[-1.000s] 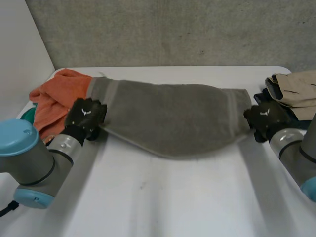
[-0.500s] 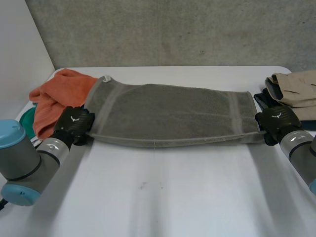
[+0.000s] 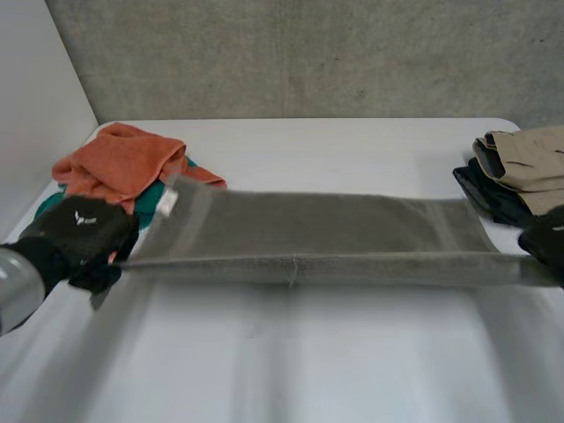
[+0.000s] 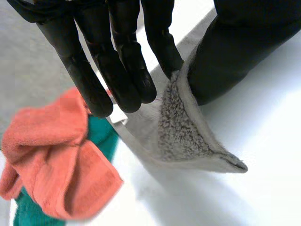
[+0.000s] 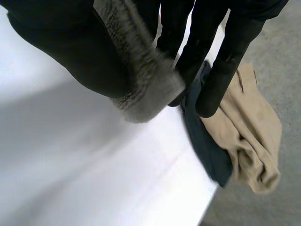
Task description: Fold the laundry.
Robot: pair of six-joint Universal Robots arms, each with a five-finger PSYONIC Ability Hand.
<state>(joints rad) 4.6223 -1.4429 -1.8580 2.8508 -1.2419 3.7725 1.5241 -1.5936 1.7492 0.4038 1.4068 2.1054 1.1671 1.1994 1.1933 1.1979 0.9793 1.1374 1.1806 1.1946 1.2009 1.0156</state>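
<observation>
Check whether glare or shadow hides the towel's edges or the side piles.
Head view: even light, no glare on the table; the towel shows a clear near edge. Left wrist view: the towel corner and orange cloth are well lit, with soft shadow under the corner. Right wrist view: the dark garment beside the tan garment is murky, its folds unreadable.

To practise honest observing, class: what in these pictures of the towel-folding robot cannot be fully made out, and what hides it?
Head view: the right robot hand is cut off by the picture's edge.
Head view: the green cloth lies mostly under the orange towel; kind unclear.
Head view: the dark garment is largely covered by the beige garment.
Left wrist view: most of the grey towel is hidden behind the left robot hand.
</observation>
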